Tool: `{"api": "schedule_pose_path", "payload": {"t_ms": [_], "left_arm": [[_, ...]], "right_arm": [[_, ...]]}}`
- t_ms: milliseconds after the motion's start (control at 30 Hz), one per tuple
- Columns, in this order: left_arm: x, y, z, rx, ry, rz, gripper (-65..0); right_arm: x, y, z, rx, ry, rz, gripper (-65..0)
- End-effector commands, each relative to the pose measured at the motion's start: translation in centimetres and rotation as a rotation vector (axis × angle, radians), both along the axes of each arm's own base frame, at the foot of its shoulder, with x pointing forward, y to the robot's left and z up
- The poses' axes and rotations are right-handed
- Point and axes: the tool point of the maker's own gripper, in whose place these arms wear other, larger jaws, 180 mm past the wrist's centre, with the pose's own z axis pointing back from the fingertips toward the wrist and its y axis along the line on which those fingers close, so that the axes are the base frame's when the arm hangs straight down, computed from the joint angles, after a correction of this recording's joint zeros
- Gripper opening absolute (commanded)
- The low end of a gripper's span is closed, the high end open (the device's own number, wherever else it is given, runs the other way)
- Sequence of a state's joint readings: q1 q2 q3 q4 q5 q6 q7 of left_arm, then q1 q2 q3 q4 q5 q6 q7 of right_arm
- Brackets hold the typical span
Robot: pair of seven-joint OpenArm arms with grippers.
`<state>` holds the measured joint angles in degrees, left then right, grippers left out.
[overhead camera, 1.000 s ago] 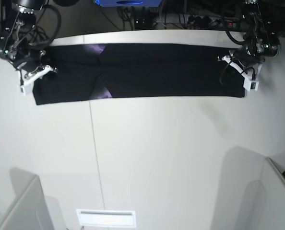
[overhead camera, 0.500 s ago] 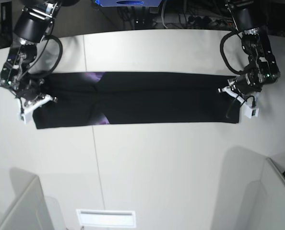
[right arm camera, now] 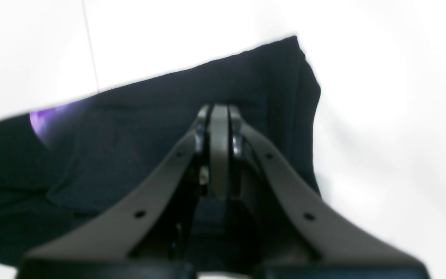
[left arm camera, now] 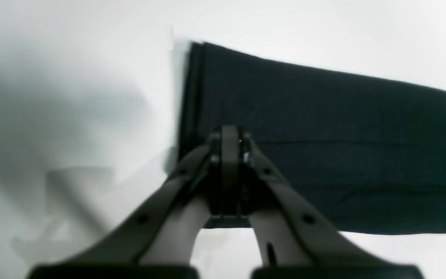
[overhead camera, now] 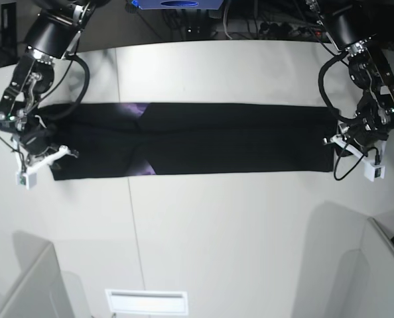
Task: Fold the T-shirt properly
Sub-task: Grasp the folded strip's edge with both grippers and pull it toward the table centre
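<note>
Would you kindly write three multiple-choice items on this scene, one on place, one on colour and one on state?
1. Where does the shirt lie?
A. In a long band across the table
B. Heaped in a ball
C. Hanging off the near edge

2. Which colour peeks from its folds?
A. Green
B. Purple
C. Red

3. How do the left tool and right tool stand?
A. Both wide open
B. One open, one shut
C. Both shut

Key: 1 A, the base view shows a flat strip between the arms; 2 B, purple slivers show near one end; 3 C, both wrist views show fingers pressed together.
</note>
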<state>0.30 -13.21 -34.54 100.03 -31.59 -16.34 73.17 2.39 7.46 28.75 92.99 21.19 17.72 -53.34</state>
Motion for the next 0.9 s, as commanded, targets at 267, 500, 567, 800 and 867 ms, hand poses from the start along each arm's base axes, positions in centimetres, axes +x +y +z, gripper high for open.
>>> {"api": "schedule_pose_path", "payload": {"t_ms": [267, 500, 567, 800, 867], "left_arm": [[-1.2, 3.0, 2.4, -0.024, -0.081, 0.066, -54.5], [-2.1, 3.9, -0.2, -0.052, -0.084, 0.117, 0.0], [-2.4, 4.3, -1.9, -0.086, -0.063, 0.148, 0.0], [-1.5, 1.9, -5.1, -0.110, -0.029, 0.054, -5.3], [-1.8, 1.6, -6.3, -0.128, -0.002, 0.056, -6.6]], "right_arm": [[-0.4, 1.3, 3.7, -0.038, -0.093, 0.026, -65.0], [-0.6, 2.0, 3.3, -0.018, -0.086, 0.028, -65.0], [-0.6, 2.0, 3.3, -0.018, -0.084, 0.028, -65.0], [-1.0, 2.3, 3.0, -0.011, -0.058, 0.034, -65.0], [-1.0, 2.3, 2.9, -0.011, -0.057, 0.034, -65.0]]}}
